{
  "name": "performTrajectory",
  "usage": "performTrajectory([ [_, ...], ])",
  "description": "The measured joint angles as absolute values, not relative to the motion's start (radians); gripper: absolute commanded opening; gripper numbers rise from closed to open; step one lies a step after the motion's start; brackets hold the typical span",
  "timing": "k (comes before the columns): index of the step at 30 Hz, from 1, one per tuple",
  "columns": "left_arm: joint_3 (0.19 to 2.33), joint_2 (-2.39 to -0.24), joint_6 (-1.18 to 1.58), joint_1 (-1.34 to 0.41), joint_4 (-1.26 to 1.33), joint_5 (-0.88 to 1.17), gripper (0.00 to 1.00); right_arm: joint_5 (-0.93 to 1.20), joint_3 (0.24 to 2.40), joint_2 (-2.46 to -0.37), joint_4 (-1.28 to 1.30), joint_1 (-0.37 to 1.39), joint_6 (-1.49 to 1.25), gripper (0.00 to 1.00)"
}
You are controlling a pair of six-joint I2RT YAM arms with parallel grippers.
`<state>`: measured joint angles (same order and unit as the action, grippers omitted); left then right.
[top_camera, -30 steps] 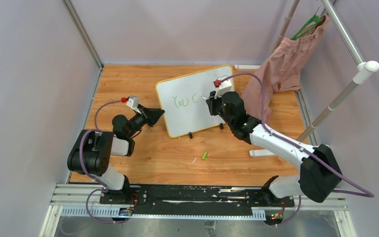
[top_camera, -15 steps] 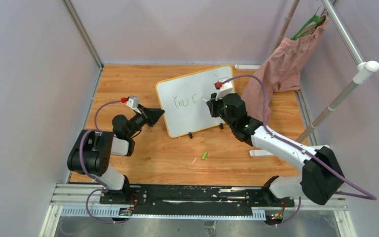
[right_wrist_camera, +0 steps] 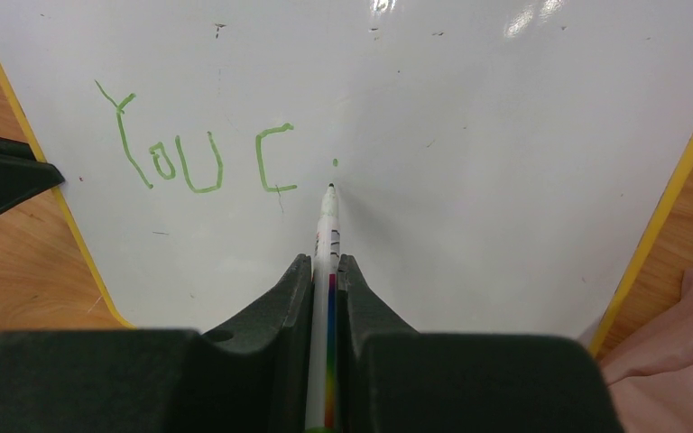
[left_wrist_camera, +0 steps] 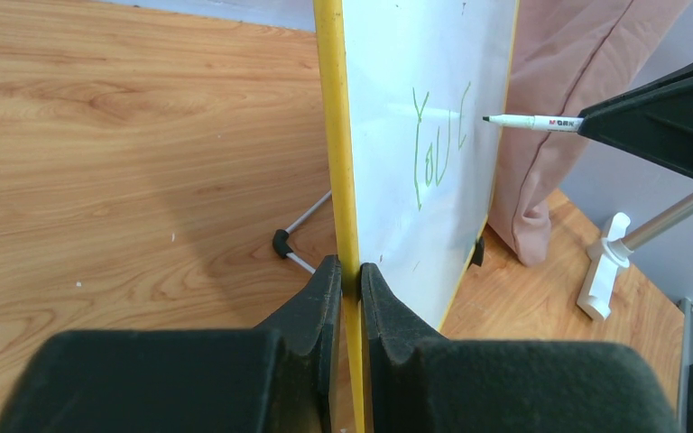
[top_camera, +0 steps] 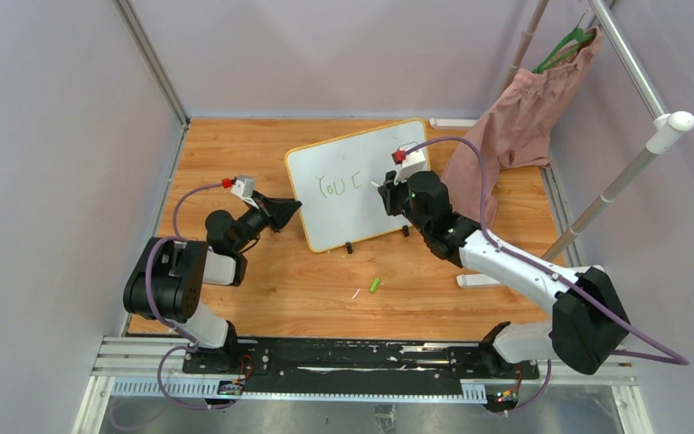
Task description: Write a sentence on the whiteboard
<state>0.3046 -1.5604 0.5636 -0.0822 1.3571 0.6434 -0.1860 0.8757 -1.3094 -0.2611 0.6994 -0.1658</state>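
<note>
1. The whiteboard (top_camera: 354,219) stands propped on the wooden table, ahead of and between your two arms. Count: one board, with two black feet showing along its near edge.
2. The left gripper (left_wrist_camera: 349,275) is clamped on the board's yellow left rim, one finger each side. That is a good hold, since the rim is the stiffest part.
3. I judge the board light and rigid. It will likely skate or rock back under pen pressure, so lean on the rim grip and write softly.
4. The right gripper (right_wrist_camera: 325,267) is pinched on one marker (right_wrist_camera: 328,221), which points at the board face. The barrel looks thin and smooth, so it could twist in the jaws.
5. The sentence (right_wrist_camera: 194,155) reads "You C" in green: four letters, plus one dot right of the C. The tip sits just under that dot. Whether it touches, I cannot tell.
6. One small green cap (top_camera: 375,284) lies near of the board. One pink cloth (top_camera: 515,127) hangs to its right.
</note>
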Motion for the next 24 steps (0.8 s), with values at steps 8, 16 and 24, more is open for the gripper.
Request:
performTrajectory([
  [8, 0.305, -1.560, 0.564, -0.083, 1.357, 0.643, 0.00, -0.187, 0.876, -1.323, -0.258, 0.699, -0.165, 0.00],
  [16, 0.305, -1.560, 0.563, -0.086, 1.356, 0.640, 0.00, -0.187, 0.878, -1.337, -0.246, 0.700, -0.165, 0.00],
  [24, 0.305, -1.560, 0.563, -0.087, 1.355, 0.638, 0.00, -0.193, 0.925, -1.354, -0.229, 0.700, -0.165, 0.00],
])
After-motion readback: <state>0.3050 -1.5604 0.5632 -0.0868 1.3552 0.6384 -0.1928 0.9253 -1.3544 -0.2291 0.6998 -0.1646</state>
